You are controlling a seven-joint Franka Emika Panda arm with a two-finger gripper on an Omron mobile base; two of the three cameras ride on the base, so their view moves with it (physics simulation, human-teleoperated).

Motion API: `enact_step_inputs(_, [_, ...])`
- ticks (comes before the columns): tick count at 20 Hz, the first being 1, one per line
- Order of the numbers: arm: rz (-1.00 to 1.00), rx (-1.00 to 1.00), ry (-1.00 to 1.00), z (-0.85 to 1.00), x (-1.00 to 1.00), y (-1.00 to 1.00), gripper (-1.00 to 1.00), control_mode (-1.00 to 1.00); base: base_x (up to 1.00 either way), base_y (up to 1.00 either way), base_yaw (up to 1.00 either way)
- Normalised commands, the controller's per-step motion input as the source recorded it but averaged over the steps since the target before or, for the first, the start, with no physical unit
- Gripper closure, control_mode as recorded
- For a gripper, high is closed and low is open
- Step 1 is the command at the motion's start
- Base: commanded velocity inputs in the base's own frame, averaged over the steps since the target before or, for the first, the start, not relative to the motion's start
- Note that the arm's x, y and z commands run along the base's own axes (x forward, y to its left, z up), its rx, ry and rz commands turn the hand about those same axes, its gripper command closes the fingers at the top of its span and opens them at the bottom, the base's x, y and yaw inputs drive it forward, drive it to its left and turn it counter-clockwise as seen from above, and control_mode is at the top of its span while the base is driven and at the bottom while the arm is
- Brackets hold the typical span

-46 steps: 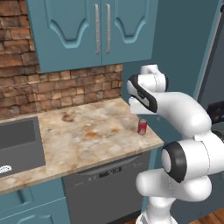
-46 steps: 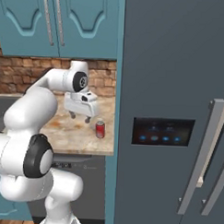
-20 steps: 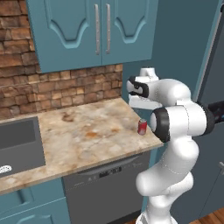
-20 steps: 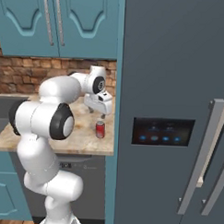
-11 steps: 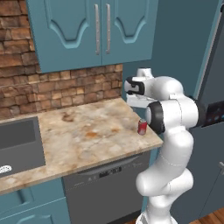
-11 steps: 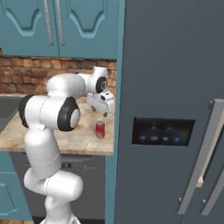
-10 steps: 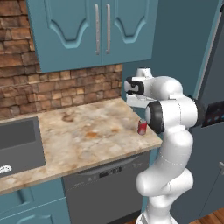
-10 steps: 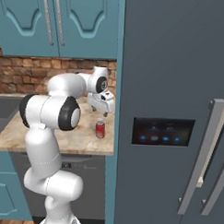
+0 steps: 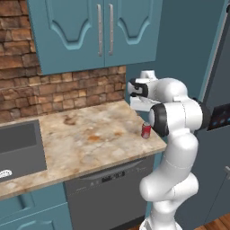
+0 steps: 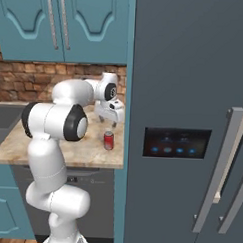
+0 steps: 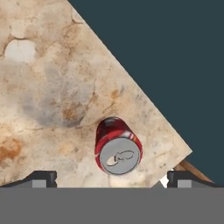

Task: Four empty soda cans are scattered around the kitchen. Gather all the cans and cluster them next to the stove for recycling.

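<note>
We hold the gripper [image 11: 109,178] wide open above an upright red can [image 11: 117,148] near the counter [image 9: 90,139] corner by the fridge [image 10: 190,86]; pickup step, next likely lowering straight down before closing.

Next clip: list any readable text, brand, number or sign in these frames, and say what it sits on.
No text can be read in any view.
Red soda can: the side carries no legible brand; the silver top shows a pull tab and nothing written.
Fridge door panel: a row of small blue glowing icons, too small and blurred to read.
Dishwasher control strip: faint dark marks, too small to make out.
</note>
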Motion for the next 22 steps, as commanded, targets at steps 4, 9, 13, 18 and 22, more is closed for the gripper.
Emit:
enact_step_inputs(4, [0.0,0.0,0.0,-0.39,-0.18,0.0,-1.0,-1.0,0.0,0.0,0.0])
enact_step_inputs(9, [0.0,0.0,0.0,-0.25,-0.02,0.0,-1.0,-1.0,0.0,0.0,0.0])
enact_step_inputs(13, [0.0,0.0,0.0,-0.16,0.0,0.0,-1.0,-1.0,0.0,0.0,0.0])
enact_step_inputs(18, [0.0,0.0,0.0,-0.13,0.0,-0.07,-1.0,-1.0,0.0,0.0,0.0])
enact_step_inputs(22, [0.0,0.0,0.0,-0.16,0.0,-0.2,-1.0,-1.0,0.0,0.0,0.0])
